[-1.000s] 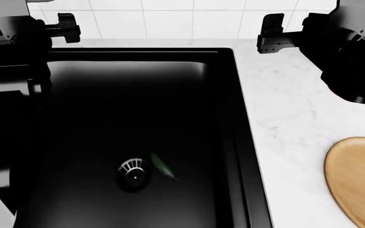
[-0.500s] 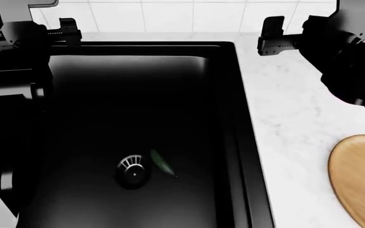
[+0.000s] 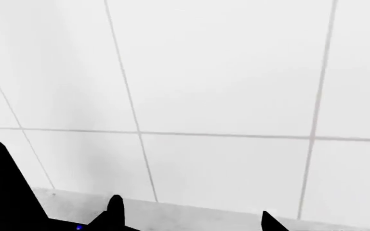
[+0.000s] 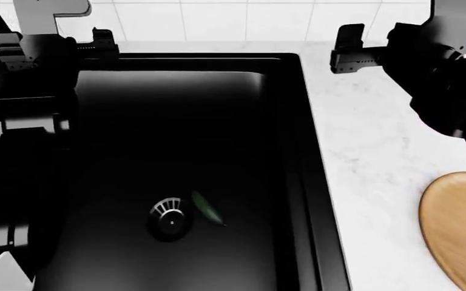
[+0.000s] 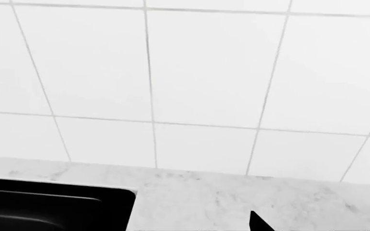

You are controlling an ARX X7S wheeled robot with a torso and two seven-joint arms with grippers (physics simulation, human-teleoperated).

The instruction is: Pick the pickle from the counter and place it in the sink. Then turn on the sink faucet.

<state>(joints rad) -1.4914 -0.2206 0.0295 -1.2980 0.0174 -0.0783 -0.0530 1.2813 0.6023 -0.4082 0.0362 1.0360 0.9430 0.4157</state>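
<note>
The pickle (image 4: 208, 210) lies in the sink (image 4: 298, 151), just beside the drain (image 4: 170, 219) — small, light, smooth, likely slippery. Both grippers hold nothing: left gripper (image 4: 63, 37) jaws apart; right gripper (image 4: 348, 48) state cannot be told. Faucet lever — not identifiable; a light fingertip push should suffice.

This is a kitchen. A big shiny black sink (image 4: 184, 139) with a round silver drain (image 4: 169, 217) is set into a white stone counter (image 4: 371, 151) with thin grey lines in it. Behind the sink, the wall (image 5: 204, 72) is covered in square white tiles. A round wooden board (image 4: 460, 224), the kind used for cutting food, lies on the counter beside the sink.
</note>
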